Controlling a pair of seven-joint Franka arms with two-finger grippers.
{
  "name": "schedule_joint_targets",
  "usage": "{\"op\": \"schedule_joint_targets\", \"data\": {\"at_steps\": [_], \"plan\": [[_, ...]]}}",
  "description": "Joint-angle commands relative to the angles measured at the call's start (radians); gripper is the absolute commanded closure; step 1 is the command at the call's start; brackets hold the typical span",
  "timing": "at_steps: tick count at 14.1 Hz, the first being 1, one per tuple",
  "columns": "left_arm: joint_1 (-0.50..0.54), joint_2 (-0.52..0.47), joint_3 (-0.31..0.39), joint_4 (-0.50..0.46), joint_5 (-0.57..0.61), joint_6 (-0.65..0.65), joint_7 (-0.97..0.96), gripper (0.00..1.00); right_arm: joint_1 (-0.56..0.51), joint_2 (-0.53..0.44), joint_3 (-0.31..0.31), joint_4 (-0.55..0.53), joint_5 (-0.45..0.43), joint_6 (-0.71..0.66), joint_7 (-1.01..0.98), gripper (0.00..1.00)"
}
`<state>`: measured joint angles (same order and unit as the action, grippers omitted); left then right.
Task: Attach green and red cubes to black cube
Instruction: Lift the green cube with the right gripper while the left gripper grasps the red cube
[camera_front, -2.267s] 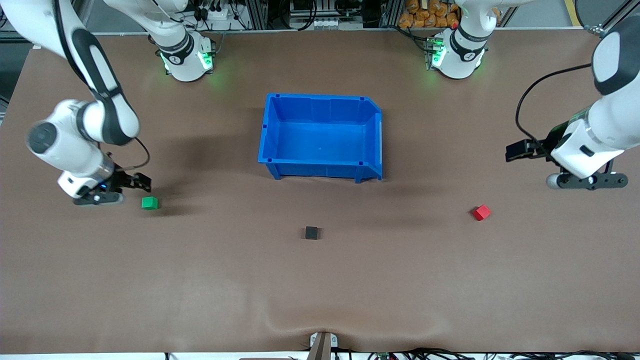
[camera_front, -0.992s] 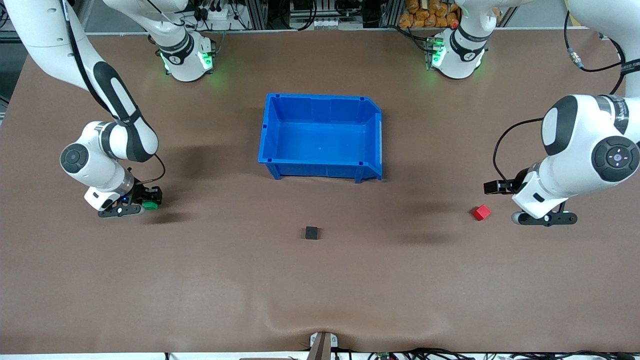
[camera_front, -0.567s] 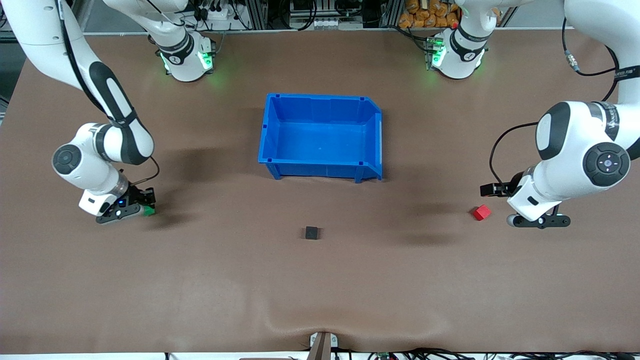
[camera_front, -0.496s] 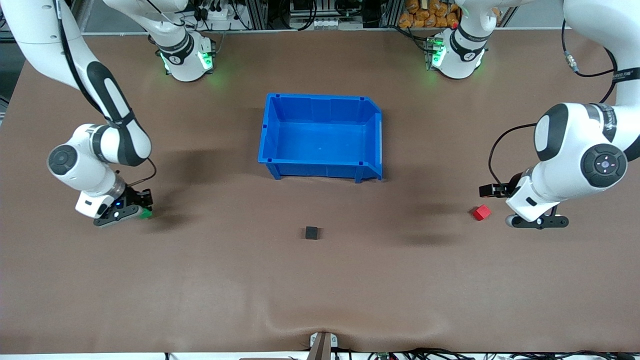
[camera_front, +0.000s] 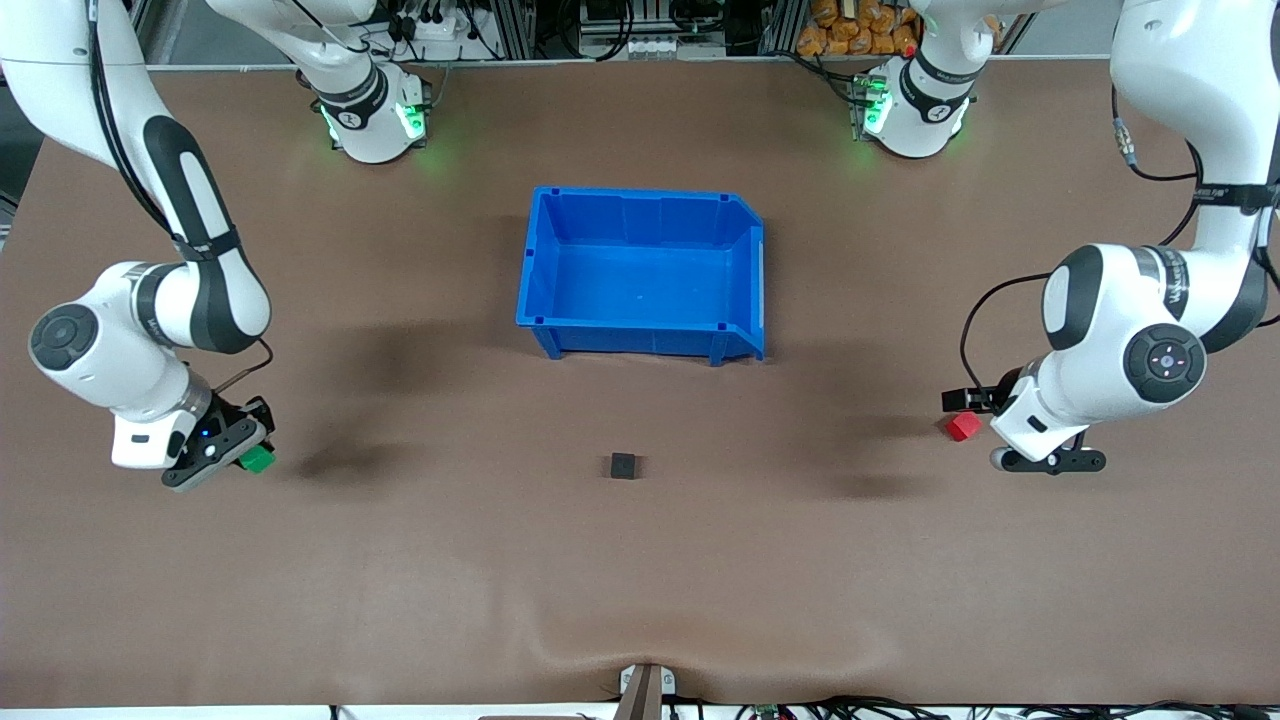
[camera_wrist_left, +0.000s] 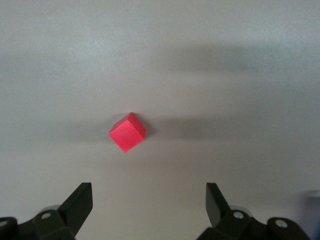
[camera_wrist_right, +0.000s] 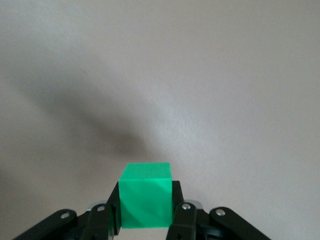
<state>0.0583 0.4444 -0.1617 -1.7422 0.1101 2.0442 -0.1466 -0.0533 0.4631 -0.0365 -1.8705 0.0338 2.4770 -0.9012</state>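
My right gripper (camera_front: 250, 457) is shut on the green cube (camera_front: 258, 460) and holds it a little above the table near the right arm's end. In the right wrist view the green cube (camera_wrist_right: 146, 197) sits squarely between the fingers of my right gripper (camera_wrist_right: 146, 207). The red cube (camera_front: 963, 427) lies on the table near the left arm's end. My left gripper (camera_front: 1015, 445) hovers close beside it, open and empty. In the left wrist view the red cube (camera_wrist_left: 128, 132) lies just ahead of my left gripper (camera_wrist_left: 147, 197). The black cube (camera_front: 623, 465) lies alone at mid-table.
A blue bin (camera_front: 545, 290) stands empty, farther from the front camera than the black cube. The brown table mat (camera_front: 640, 580) has a small wrinkle at its near edge.
My right gripper closed on the green cube, lifted it, and drew toward the front camera and the right arm's end. My left gripper came down and closer to the red cube.
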Motion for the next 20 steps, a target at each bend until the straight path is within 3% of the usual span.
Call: {"op": "schedule_joint_targets", "data": {"at_steps": [1,5,8,13,18,20], "plan": [[0.009,0.008,-0.007,-0.007,0.022,0.027,-0.018,0.00,0.030,0.058,0.012,0.141,0.001,-0.096,-0.094,1.00],[0.011,0.065,-0.007,0.003,0.020,0.112,-0.021,0.00,0.110,0.095,0.041,0.229,0.006,-0.135,-0.174,1.00],[0.020,0.077,-0.007,0.006,0.019,0.125,-0.021,0.00,0.156,0.141,0.102,0.286,0.008,-0.182,-0.176,1.00],[0.028,0.126,0.004,0.016,0.010,0.148,-0.045,0.00,0.255,0.244,0.144,0.379,0.006,-0.259,-0.177,1.00],[0.054,0.165,0.008,0.020,0.020,0.195,-0.298,0.00,0.371,0.368,0.145,0.535,0.005,-0.251,-0.176,1.00],[0.055,0.172,0.008,0.020,0.020,0.197,-0.405,0.00,0.411,0.428,0.145,0.602,0.050,-0.250,-0.170,1.00]]}}
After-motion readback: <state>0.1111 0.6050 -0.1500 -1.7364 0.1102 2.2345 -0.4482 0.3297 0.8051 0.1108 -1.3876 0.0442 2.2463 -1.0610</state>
